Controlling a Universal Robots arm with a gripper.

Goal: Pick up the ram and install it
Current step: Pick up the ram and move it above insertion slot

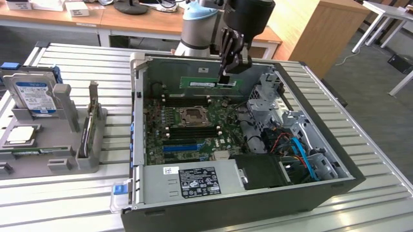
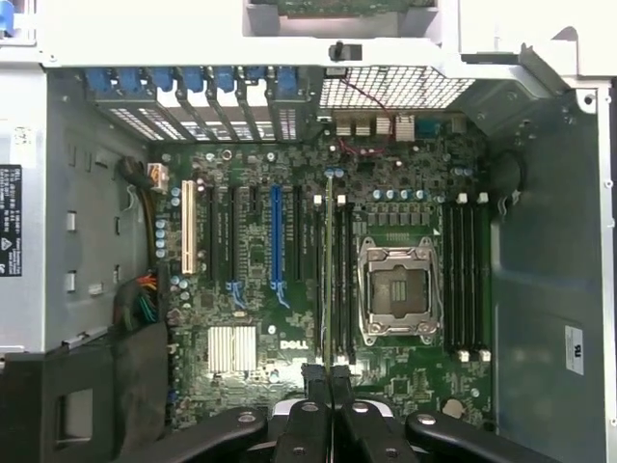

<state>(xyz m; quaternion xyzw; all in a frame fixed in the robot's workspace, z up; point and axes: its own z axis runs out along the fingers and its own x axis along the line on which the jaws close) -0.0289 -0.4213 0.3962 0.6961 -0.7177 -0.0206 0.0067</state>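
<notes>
While the gripper (image 1: pixel 227 77) pinched the ram (image 1: pixel 208 83), twelve o'clock of the CPU socket (image 1: pixel 193 116), any tilt risked jamming it.

Robotics lab or workshop: slatted aluminium counter (image 1: pixel 65 198) under gripper (image 1: pixel 226 82), open computer case (image 1: pixel 258 208) below it, wooden office desks (image 1: pixel 148 24) beyond.

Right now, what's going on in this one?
The robot arm's gripper is shut on the ram, gripping it near one end and holding it above the motherboard inside the open computer case. In the wrist view the stick is edge-on, running alongside the memory slots next to the CPU socket. It does not look seated in a slot yet.
</notes>
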